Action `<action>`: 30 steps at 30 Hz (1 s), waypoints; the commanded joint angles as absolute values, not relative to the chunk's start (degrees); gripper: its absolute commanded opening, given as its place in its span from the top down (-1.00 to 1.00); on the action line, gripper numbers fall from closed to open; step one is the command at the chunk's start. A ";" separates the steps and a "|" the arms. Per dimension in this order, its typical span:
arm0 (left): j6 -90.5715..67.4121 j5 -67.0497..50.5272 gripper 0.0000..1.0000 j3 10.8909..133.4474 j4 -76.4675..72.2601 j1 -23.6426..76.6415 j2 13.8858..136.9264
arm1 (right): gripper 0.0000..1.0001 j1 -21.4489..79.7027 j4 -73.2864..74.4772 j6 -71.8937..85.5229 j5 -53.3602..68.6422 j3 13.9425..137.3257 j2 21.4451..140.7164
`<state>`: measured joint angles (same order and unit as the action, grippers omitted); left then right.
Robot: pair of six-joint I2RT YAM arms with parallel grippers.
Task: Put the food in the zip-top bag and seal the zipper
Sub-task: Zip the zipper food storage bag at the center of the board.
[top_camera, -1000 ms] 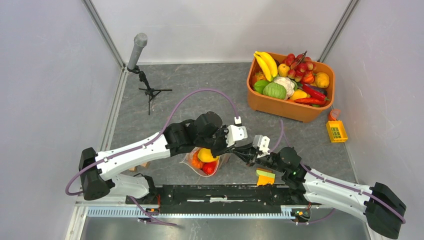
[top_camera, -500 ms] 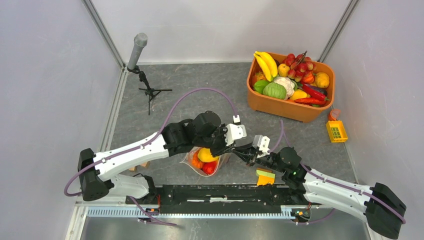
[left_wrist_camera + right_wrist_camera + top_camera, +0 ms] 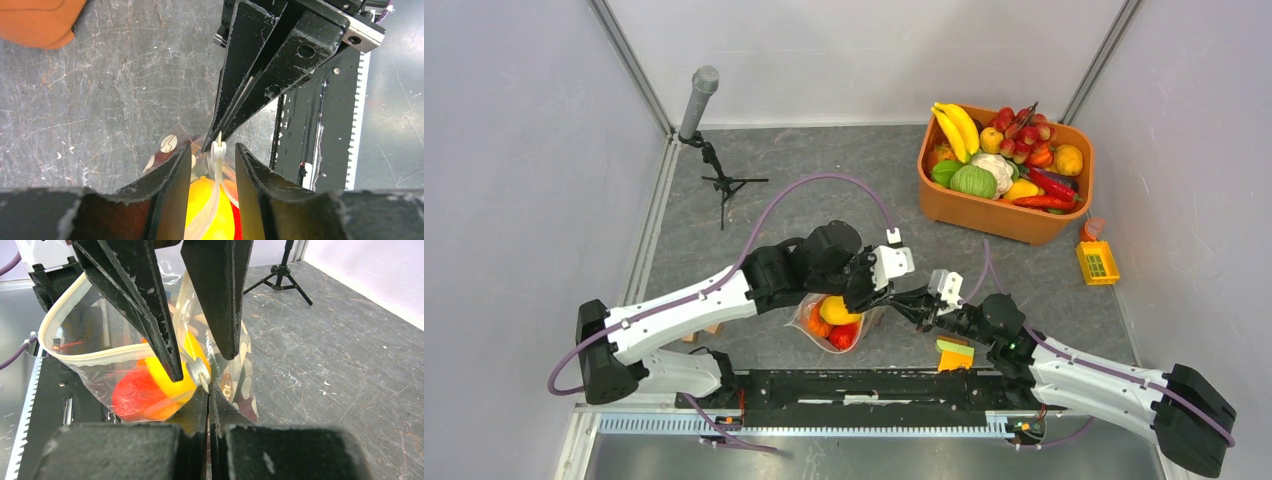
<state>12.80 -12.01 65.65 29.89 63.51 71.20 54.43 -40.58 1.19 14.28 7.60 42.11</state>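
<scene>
The zip-top bag (image 3: 809,318) stands on the grey table between the arms, holding yellow (image 3: 837,310), orange and red (image 3: 844,335) food. My right gripper (image 3: 902,303) is shut on the bag's corner at the zipper's end; in the right wrist view (image 3: 209,390) its jaws are pressed together on the end of the zipper strip. My left gripper (image 3: 871,296) is open, with its fingers straddling the white slider (image 3: 217,151) without touching it. The zipper strip (image 3: 100,358) curves open to the left. The yellow food (image 3: 205,215) shows through the bag below.
An orange tub (image 3: 999,215) full of toy fruit and vegetables stands at the back right. A small yellow crate (image 3: 1097,262) sits right of it. A microphone tripod (image 3: 714,170) is at the back left. An orange-green block (image 3: 954,354) lies by the black front rail (image 3: 864,385).
My left arm has risen slightly, with its open fingers still around the slider. The right gripper and the bag have stayed put.
</scene>
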 commanded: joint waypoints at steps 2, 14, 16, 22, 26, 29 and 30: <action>13.23 -13.49 0.14 67.27 28.77 63.55 72.62 | 1.00 54.62 -41.24 0.49 13.46 8.40 42.15; 13.44 -13.18 0.83 68.64 31.11 63.52 73.77 | 1.00 54.54 -41.40 -1.05 12.79 8.33 42.58; 13.42 -12.51 0.85 68.49 31.61 63.53 73.15 | 1.00 54.56 -40.76 -1.12 11.95 8.45 42.38; 13.91 -10.12 0.88 67.13 34.33 63.54 70.40 | 1.00 54.59 -39.69 -1.98 9.42 7.47 40.08; 13.95 -8.82 0.95 65.37 34.54 63.51 68.40 | 1.00 54.59 -38.92 -2.28 9.93 7.12 38.46; 13.56 -7.34 0.96 64.47 35.36 63.55 67.03 | 1.00 54.58 -38.20 -2.29 8.81 7.08 37.76; 13.30 -6.80 0.95 64.20 35.64 63.51 66.51 | 1.00 54.63 -37.96 -2.21 8.15 6.99 37.53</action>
<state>12.99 -10.07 65.10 32.97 63.51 69.54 54.70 -38.76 -1.21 11.86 7.60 38.74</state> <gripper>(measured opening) 0.164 0.004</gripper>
